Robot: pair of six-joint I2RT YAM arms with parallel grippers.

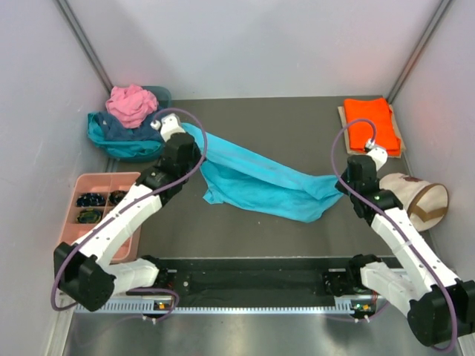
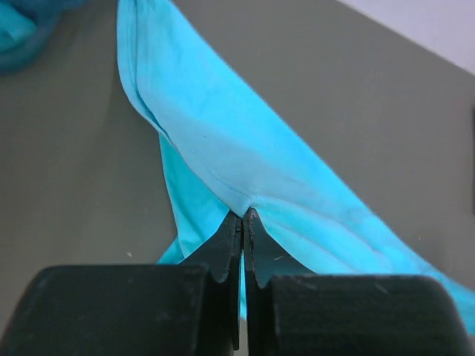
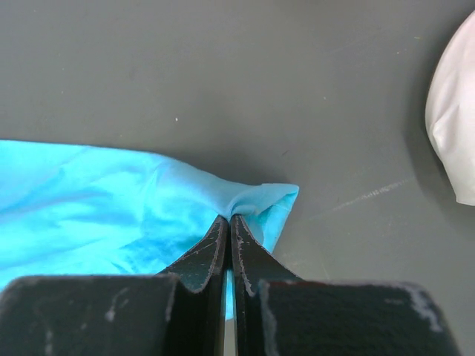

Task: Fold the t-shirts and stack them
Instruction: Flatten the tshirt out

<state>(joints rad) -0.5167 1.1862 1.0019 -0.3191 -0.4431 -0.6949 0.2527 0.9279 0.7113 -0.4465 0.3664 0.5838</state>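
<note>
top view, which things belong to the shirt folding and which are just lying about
Job: turquoise t-shirt, pinched by left gripper and right gripper; folded orange t-shirt; crumpled pink t-shirt; navy t-shirt under it.
Lying about: cream bag; pink compartment tray.

The right hand (image 3: pixel 229 219) pinches a corner of the turquoise t-shirt (image 3: pixel 111 208) above the dark table (image 3: pixel 223 74).

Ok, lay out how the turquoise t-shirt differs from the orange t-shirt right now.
The turquoise t-shirt is unfolded, stretched in a rumpled band across the middle of the table; the orange t-shirt is folded into a neat rectangle at the far right corner. The left gripper and right gripper are each shut on an end of the turquoise t-shirt; neither touches the orange t-shirt. Both are plain, single-colour cloth.
</note>
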